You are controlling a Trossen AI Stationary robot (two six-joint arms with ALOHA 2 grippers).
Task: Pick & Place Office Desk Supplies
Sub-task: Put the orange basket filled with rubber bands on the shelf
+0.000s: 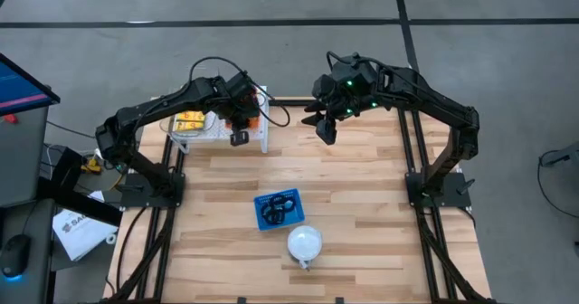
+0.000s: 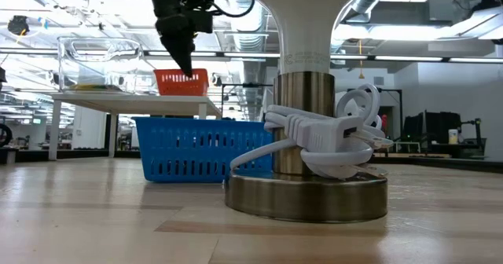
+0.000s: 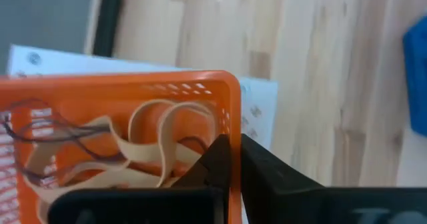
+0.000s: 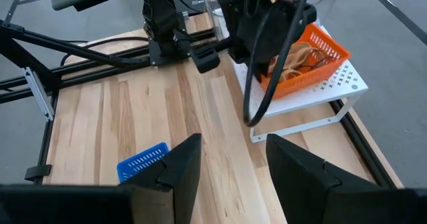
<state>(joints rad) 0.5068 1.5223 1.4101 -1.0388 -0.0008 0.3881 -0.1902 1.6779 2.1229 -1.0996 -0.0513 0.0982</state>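
My left claw [image 3: 230,167] reaches into the orange basket [image 3: 120,94] on the white shelf [image 4: 313,94], fingers pressed together at its corner wall beside the tan rubber bands [image 3: 143,144]; whether 1 is pinched, I cannot tell. My right claw [image 4: 230,161] hovers above the wooden table [image 1: 362,204], fingers apart, empty. The blue basket [image 1: 278,208] waits mid-table, probably the drop-off.

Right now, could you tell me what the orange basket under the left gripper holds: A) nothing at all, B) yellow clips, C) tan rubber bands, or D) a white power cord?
C: in the left wrist view, looped tan rubber bands lie inside the orange basket, with the left gripper at the basket's wall.
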